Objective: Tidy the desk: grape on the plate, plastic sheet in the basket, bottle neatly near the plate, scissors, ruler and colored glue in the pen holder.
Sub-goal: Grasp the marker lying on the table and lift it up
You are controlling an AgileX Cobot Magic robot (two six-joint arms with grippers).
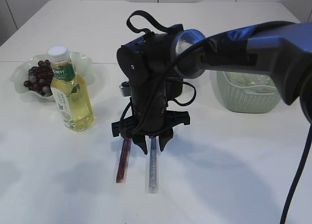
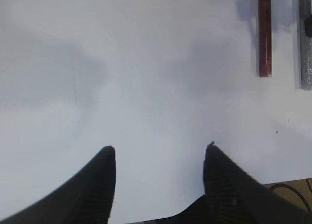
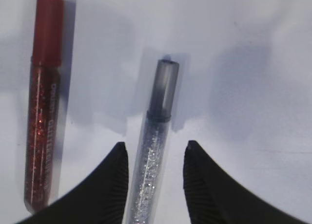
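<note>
Silver glitter glue [image 3: 151, 170] lies right between the black fingers of your right pincer [image 3: 155, 160], which stands spread around the tube with a gap on each side and does not yet pinch it. The tube's long axis runs up and down the right wrist frame, grey cap toward the top, so it sits crosswise to the closing direction, which looks well suited to a squeeze across its width. Just to the left, parallel and apart from it, lies the red glitter glue [image 3: 43, 112]; keep the left finger from nudging it as you close. Your left pincer [image 2: 160, 153] is spread and empty over bare table [image 2: 122, 87], with both tubes only at the upper right of its frame, so the right arm is clearly nearer. Farther out, at the left of the exterior frame, the bottle [image 1: 70, 95] stands just beside the plate [image 1: 19, 80] of grapes [image 1: 39, 78], and the basket [image 1: 248, 95] sits at the right behind the arm. A dark pen holder is partly visible just behind the right pincer.
</note>
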